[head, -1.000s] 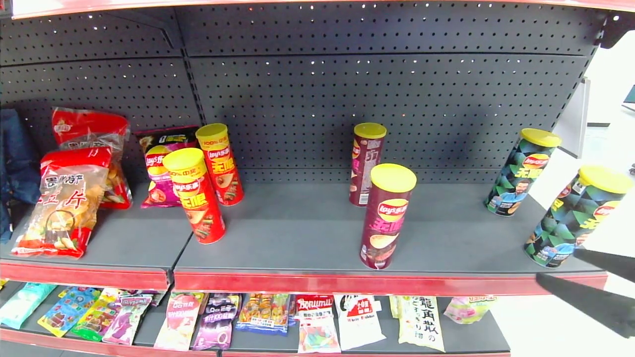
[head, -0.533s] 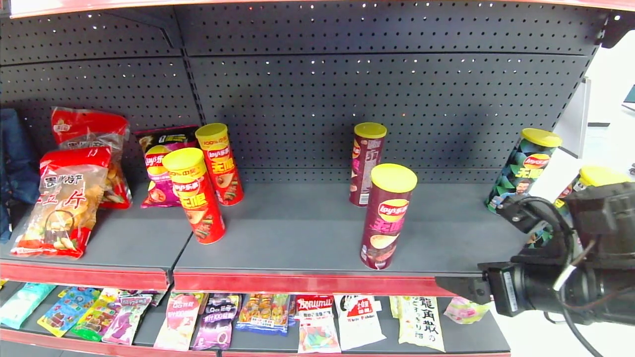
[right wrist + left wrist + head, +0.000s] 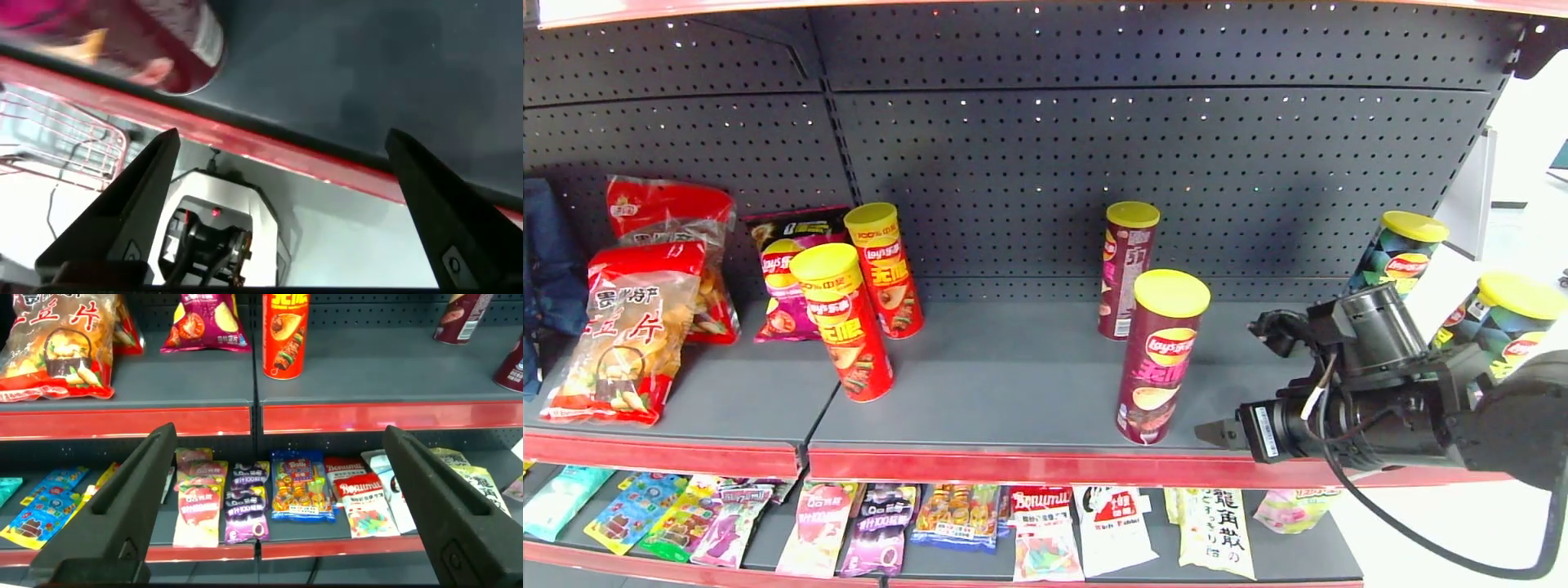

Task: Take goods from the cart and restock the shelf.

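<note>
Right claw (image 3: pixel 1214 432): fingers apart and holding nothing. It is tipped well downward at the near red lip of the shelf (image 3: pixel 1013 384), pointing left. In the right wrist view, this claw (image 3: pixel 282 139) frames the lip and the shelf's dark surface.
Near maroon crisp can (image 3: pixel 1162 359): upright by the shelf's near edge, just left of the right claw's tip and not touched by it. Its base (image 3: pixel 172 41) shows in the right wrist view.
Far maroon crisp can (image 3: pixel 1125 269): upright behind the near one, by the pegboard.
Red crisp cans (image 3: pixel 845 327): two, one behind the other, left of the maroon pair.
Green-and-black crisp cans (image 3: pixel 1401 245): two at the far right of the shelf, partly hidden behind the right arm.
Snack bags (image 3: pixel 629 335): red ones stand at the shelf's left end, with a purple crisp bag (image 3: pixel 788 269) beside them.
Left claw (image 3: pixel 278 433): fingers spread wide and empty, facing the lower shelf's snack packets (image 3: pixel 298 486).
Wire cart (image 3: pixel 65 131): below the shelf lip, in the right wrist view.
</note>
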Robot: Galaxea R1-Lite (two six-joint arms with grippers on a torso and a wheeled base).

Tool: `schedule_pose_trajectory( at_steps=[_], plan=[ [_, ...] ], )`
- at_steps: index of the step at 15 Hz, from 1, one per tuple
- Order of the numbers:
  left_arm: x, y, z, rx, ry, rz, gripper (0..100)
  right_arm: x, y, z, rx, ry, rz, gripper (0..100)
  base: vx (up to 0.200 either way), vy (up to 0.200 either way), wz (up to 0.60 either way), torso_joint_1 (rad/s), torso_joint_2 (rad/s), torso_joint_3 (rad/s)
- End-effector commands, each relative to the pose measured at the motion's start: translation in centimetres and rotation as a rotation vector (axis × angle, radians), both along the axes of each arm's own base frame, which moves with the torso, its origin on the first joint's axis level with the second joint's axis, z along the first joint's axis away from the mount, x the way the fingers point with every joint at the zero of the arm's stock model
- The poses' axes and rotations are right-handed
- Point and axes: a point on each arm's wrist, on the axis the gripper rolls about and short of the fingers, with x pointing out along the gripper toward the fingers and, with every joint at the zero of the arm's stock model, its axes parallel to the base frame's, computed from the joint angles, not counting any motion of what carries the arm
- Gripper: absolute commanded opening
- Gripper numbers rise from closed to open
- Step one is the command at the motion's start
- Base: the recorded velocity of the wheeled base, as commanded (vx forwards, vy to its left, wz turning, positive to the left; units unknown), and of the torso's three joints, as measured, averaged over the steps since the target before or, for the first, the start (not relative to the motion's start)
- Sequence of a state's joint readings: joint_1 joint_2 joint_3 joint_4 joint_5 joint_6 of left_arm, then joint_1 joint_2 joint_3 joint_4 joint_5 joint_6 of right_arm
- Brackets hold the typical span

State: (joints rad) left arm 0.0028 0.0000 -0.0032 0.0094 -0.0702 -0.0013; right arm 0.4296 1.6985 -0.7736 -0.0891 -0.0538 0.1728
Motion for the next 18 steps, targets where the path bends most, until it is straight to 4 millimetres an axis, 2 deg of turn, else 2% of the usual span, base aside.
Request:
schedule_pose_trajectory(
  at_steps=[1,5,18],
  plan=[
    [0.0,0.0,0.0,0.0,0.002,0.0,100,1.3,0.3,-1.0,-0.014,0.026,-0.012,100,0.0,0.0,0.0,0.0,0.0,0.0],
    [0.0,0.0,0.0,0.0,0.002,0.0,100,2.7,0.8,-1.4,-0.034,0.019,-0.024,100,0.0,0.0,0.0,0.0,0.0,0.0],
    [0.0,0.0,0.0,0.0,0.002,0.0,100,4.6,1.5,-2.5,-0.079,-0.007,-0.009,100,0.0,0.0,0.0,0.0,0.0,0.0]
  ],
)
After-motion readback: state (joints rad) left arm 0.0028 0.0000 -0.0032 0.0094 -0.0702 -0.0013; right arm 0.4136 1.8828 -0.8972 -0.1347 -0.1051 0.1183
